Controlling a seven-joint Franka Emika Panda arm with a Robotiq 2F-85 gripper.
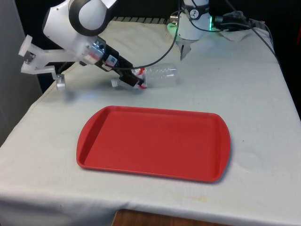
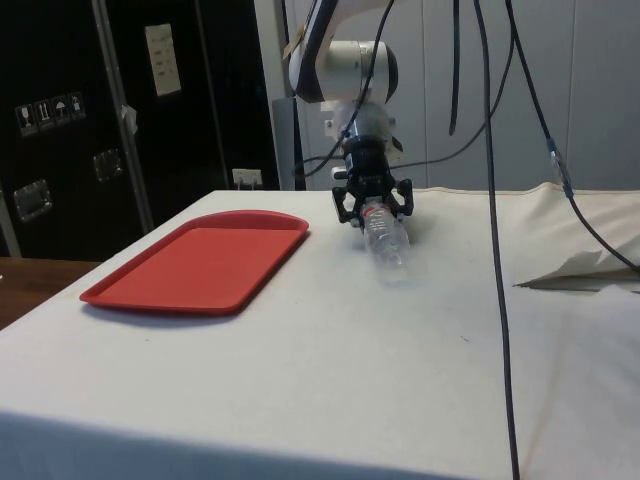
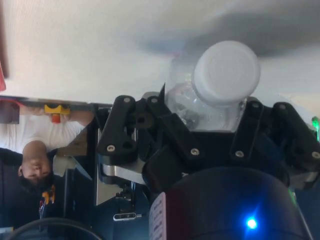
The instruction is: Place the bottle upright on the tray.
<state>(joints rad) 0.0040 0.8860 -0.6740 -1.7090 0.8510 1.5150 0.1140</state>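
Observation:
A clear plastic bottle [image 1: 161, 76] with a white cap [image 3: 227, 73] and a red label lies on its side on the white cloth, behind the red tray [image 1: 154, 143]. My gripper [image 1: 135, 80] reaches in low from the front view's left and sits at the bottle's cap end. In the wrist view the fingers [image 3: 150, 117] stand on either side of the bottle and press against it, so the gripper is shut on it. The side view shows the gripper [image 2: 372, 207] clasping the bottle [image 2: 389, 246] around its label. The tray [image 2: 200, 263] holds nothing.
Black cables [image 1: 160, 56] hang over the far part of the table. A crumpled fold of cloth [image 2: 585, 270] lies at the side view's right. A person [image 3: 35, 150] stands beyond the table in the wrist view.

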